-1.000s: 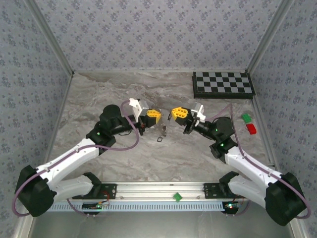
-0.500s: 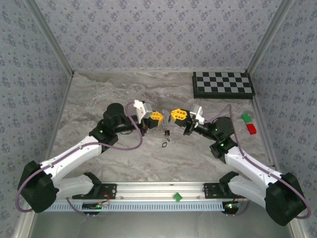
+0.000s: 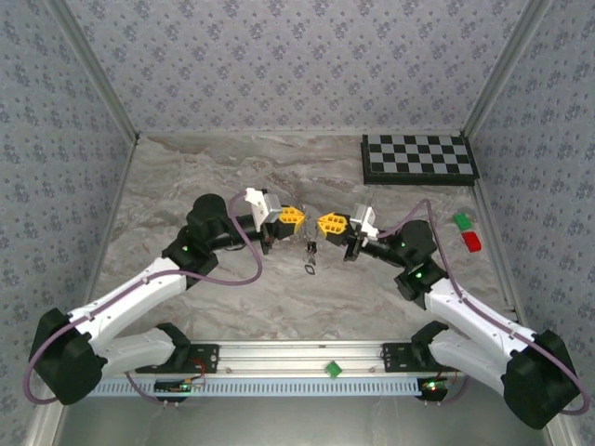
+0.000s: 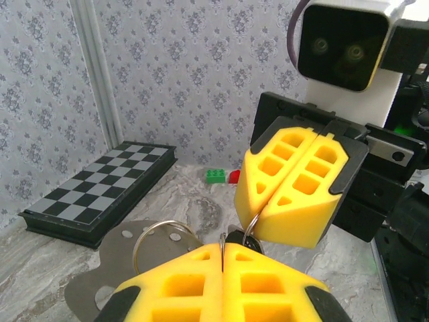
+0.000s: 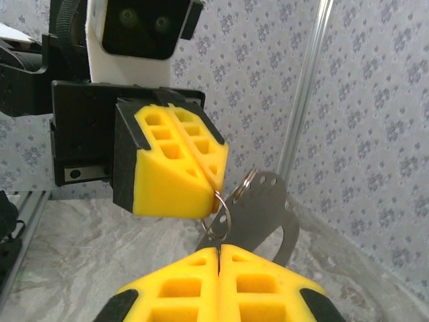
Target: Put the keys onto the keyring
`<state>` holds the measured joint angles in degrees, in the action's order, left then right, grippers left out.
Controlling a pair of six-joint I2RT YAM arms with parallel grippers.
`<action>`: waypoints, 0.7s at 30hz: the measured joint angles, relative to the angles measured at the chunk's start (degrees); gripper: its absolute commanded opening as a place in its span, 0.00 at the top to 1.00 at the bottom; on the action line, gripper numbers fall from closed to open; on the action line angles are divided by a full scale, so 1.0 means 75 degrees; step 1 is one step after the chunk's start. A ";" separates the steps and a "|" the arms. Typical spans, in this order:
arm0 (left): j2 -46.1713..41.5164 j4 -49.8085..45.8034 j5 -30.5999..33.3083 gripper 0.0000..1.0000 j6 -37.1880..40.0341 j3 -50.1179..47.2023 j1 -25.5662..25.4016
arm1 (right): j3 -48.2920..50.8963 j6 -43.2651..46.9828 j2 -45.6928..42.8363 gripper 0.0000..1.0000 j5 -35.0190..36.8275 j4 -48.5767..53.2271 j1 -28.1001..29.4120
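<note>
Two arms meet mid-table, one keyring [image 5: 228,213] lifted between them, one flat holed metal tag [image 5: 263,213] just behind it. The dark keys [image 3: 311,248] are too tiny to count. Open marble lies all round. The left gripper [image 3: 296,219] and right gripper [image 3: 325,224] are both pressed together, pinching the ring's wire.

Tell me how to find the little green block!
Find the black-and-white checkerboard in the far right corner of the marble table. Just in front of it, near the right wall, sit two tiny blocks. The green block is the one closer to the checkerboard; the red block is farther from it.
</note>
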<state>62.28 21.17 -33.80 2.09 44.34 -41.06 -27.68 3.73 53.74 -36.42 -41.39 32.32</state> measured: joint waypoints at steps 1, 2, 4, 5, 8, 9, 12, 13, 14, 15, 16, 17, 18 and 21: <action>0.0000 -0.0003 0.0000 1.00 -0.0026 0.0000 0.0000 | -0.0026 -0.0114 0.0015 1.00 -0.0073 0.0020 -0.0067; -0.0006 -0.0009 0.0000 1.00 -0.0032 0.0000 0.0000 | -0.0067 -0.0216 0.0041 1.00 -0.0131 0.0017 -0.0122; -0.0026 -0.0020 0.0003 1.00 -0.0099 0.0000 0.0000 | -0.0192 -0.0542 0.0152 1.00 -0.0309 -0.0044 -0.0271; -0.0044 -0.0023 0.0017 1.00 -0.0146 0.0000 0.0000 | -0.0227 -0.0705 0.0216 1.00 -0.0391 -0.0140 -0.0332; -0.0140 -0.0015 0.0026 1.00 -0.0289 0.0000 0.0000 | -0.0239 -0.1329 0.0513 1.00 -0.0670 -0.0711 -0.0525; -0.0181 0.0000 0.0023 1.00 -0.0358 0.0000 0.0000 | -0.0242 -0.1571 0.0656 1.00 -0.0752 -0.0956 -0.0571; -0.0289 0.0020 0.0029 1.00 -0.0583 0.0000 0.0000 | -0.0242 -0.2189 0.1067 1.00 -0.0933 -0.1644 -0.0647; -0.0315 0.0032 0.0026 1.00 -0.0673 0.0000 0.0000 | -0.0242 -0.2396 0.1204 1.00 -0.0982 -0.1897 -0.0659; -0.0338 0.0061 0.0026 1.00 -0.0734 0.0000 0.0000 | -0.0245 -0.2535 0.1306 1.00 -0.1017 -0.2107 -0.0664; -0.0353 0.0093 0.0023 1.00 -0.0810 0.0000 0.0000 | -0.0245 -0.2722 0.1428 1.00 -0.1064 -0.2355 -0.0664; -0.0361 0.0137 0.0026 1.00 -0.0866 0.0000 0.0000 | -0.0245 -0.2885 0.1533 1.00 -0.1093 -0.2567 -0.0664; -0.0364 0.0181 0.0023 1.00 -0.0918 0.0000 0.0000 | -0.0245 -0.3010 0.1606 1.00 -0.1122 -0.2742 -0.0664; -0.0364 0.0201 0.0023 1.00 -0.0979 0.0000 0.0000 | -0.0248 -0.3159 0.1682 1.00 -0.1151 -0.2935 -0.0664; -0.0364 0.0210 0.0035 1.00 -0.1102 0.0000 0.0000 | -0.0297 -0.3471 0.1827 1.00 -0.1241 -0.3348 -0.0676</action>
<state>59.55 22.74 -33.54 -6.17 44.34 -41.06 -29.91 -22.31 67.44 -45.74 -66.50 27.24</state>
